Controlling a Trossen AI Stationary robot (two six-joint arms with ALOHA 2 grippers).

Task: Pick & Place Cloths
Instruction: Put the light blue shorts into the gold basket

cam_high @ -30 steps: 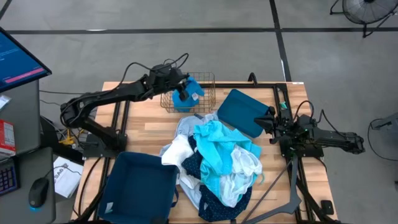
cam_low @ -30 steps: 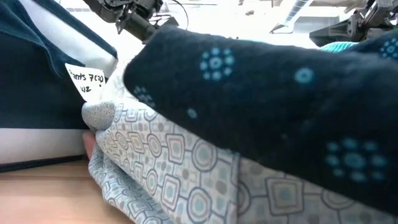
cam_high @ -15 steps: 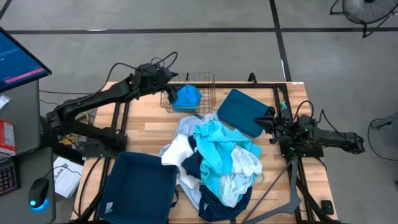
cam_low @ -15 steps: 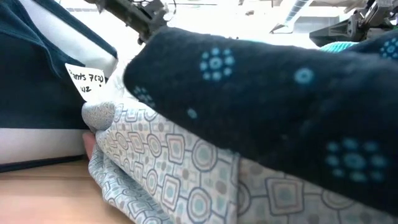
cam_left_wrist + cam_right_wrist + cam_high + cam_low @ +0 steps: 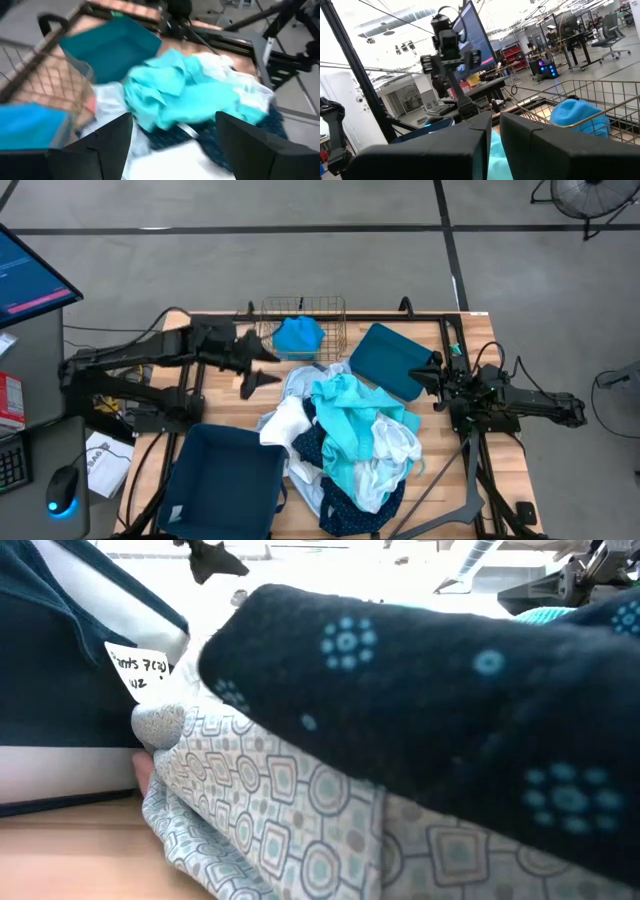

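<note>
A bright blue cloth (image 5: 299,335) lies bunched inside the wire basket (image 5: 335,308) at the table's far side. The other cloths sit in a pile (image 5: 350,435) at mid-table: turquoise (image 5: 185,95) and white on top, navy dotted (image 5: 430,690) and pale patterned (image 5: 280,810) toward the near edge. My left gripper (image 5: 258,368) hovers open to the left of the pile, near the basket, with nothing between its fingers. My right gripper (image 5: 437,385) waits shut at the table's right edge.
One teal bin (image 5: 392,360) lies tilted between the basket and my right gripper. A second teal bin (image 5: 225,475) stands at the near left, with a paper label (image 5: 140,670) on its side. The pile covers the table's middle; bare wood (image 5: 225,395) shows left of it.
My left gripper has let go of the bright blue cloth over the wire basket, and the cloth now rests inside it. The gripper has drawn back toward the table's left and near edges, ending open beside the pile.
</note>
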